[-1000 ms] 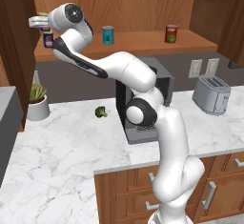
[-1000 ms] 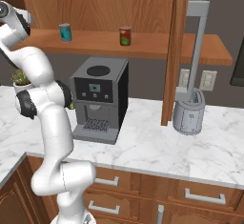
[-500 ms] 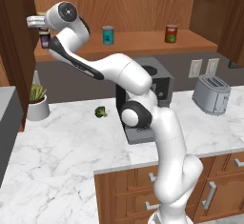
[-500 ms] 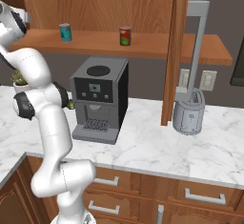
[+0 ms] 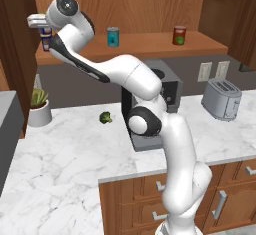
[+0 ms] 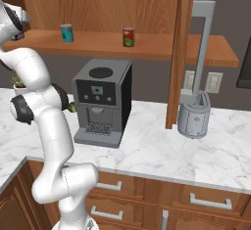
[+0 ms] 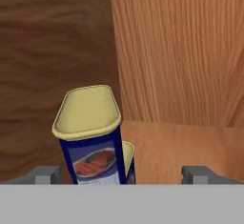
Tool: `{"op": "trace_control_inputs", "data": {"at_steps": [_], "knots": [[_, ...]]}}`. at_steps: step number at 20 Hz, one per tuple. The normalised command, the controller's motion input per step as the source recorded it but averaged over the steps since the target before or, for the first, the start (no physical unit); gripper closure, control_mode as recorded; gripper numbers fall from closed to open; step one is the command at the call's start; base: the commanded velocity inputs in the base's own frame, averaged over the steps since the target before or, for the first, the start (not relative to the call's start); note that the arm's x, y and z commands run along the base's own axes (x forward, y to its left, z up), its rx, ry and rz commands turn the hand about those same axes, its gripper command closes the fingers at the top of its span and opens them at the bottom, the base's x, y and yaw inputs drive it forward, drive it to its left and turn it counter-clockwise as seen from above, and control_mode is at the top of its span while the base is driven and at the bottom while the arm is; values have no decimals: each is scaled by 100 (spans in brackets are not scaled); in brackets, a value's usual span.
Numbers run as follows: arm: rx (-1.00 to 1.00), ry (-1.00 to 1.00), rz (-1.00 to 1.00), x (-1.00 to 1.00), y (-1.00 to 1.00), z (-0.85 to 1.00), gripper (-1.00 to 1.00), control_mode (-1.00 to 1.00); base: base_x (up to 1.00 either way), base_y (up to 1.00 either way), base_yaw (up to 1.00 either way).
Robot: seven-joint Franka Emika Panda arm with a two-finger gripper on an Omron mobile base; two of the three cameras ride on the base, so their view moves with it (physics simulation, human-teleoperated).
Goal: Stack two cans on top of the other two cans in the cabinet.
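Observation:
In the hand view a small blue can [image 7: 93,151] with a yellow top stands on its twin, whose yellow rim [image 7: 127,150] peeks out below it on the right. My gripper [image 7: 123,175] is open, and its fingertips [image 7: 45,174] stand well apart on either side of the stack without touching it. From the left base view the gripper [image 5: 37,22] hovers at the far left end of the cabinet shelf [image 5: 145,46], beside the blue cans [image 5: 46,40]. The teal can [image 5: 113,36] and the red can [image 5: 179,35] stand singly further right on the shelf.
The cabinet's side wall [image 7: 52,51] and wood-grain back panel [image 7: 181,51] close in around the stack. On the counter below are a coffee machine [image 6: 102,102], a toaster [image 5: 223,99], a potted plant [image 5: 39,108] and a piece of broccoli [image 5: 105,117].
The hand has shifted slightly left and up at the shelf's left end. Its jaws have stayed wide open. The cans have not moved.

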Motion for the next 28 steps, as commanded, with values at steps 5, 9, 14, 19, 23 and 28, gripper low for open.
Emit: {"op": "trace_control_inputs", "data": {"at_steps": [5,9,14,19,23,28], "knots": [[0,0,-2,-31,-5,-1,-100,-100,0,0,0],[0,1,-3,-38,-18,-6,-100,-100,0,0,0],[5,0,0,-48,-35,-21,-100,-100,0,0,0],[5,0,0,-59,-35,-39,-100,-100,0,0,0],[4,-2,-1,-53,-45,-48,-100,-100,0,0,0],[4,-2,-9,-13,-66,-23,-100,-100,0,0,0]]}}
